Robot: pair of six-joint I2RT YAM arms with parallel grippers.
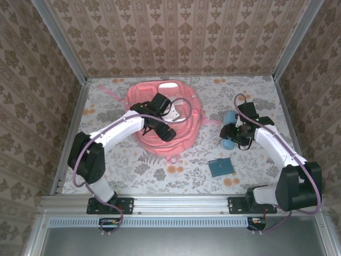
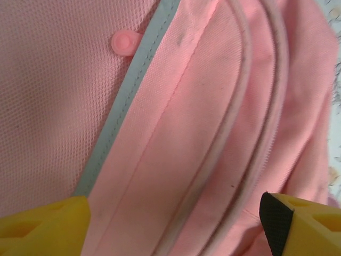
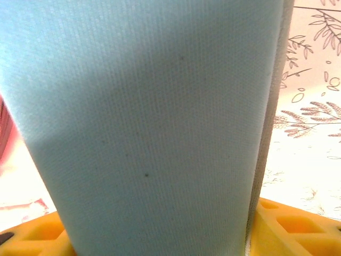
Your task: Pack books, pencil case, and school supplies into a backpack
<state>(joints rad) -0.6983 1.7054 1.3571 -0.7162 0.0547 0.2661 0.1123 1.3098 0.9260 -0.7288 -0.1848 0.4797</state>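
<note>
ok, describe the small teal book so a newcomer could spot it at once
Start at the big pink backpack mid-table, then look toward the near right. The teal book lies there alone on the floral cloth: flat, square-cornered and darker than the puffy light blue pencil case beyond it.

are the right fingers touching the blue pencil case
Touching. The right wrist view shows the pencil case wedged between the right fingers, its fabric pressed against both yellow pads with no gap.
</note>
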